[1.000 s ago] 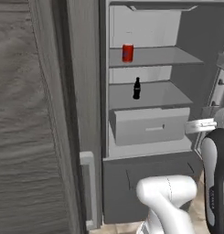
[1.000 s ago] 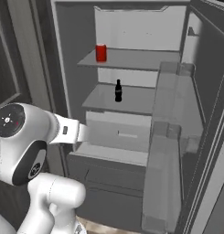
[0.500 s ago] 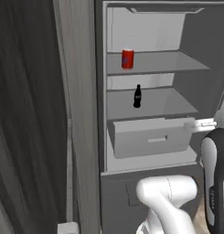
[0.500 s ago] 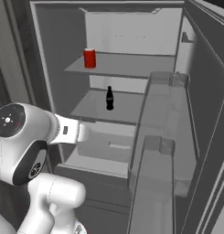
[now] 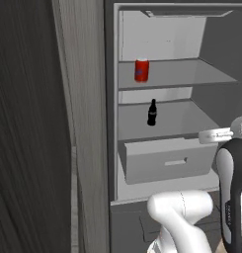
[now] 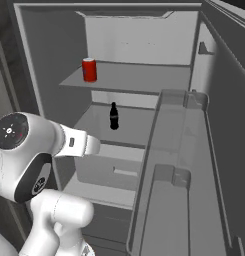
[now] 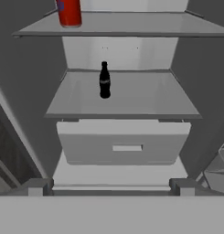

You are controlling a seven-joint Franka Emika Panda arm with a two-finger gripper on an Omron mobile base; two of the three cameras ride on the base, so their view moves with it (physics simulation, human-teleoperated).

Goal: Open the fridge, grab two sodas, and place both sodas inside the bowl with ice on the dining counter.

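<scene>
Two sodas sit ahead of my spread, empty jaws in the open dark grey fridge (image 6: 54, 45): slim dark bottle (image 7: 104, 80) upright, dead ahead on the middle shelf, short red can (image 7: 69, 12) above-left.

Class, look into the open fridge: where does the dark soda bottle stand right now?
The dark soda bottle stands upright on the middle shelf, left of centre, one shelf below the red can and just above the grey drawer.
</scene>
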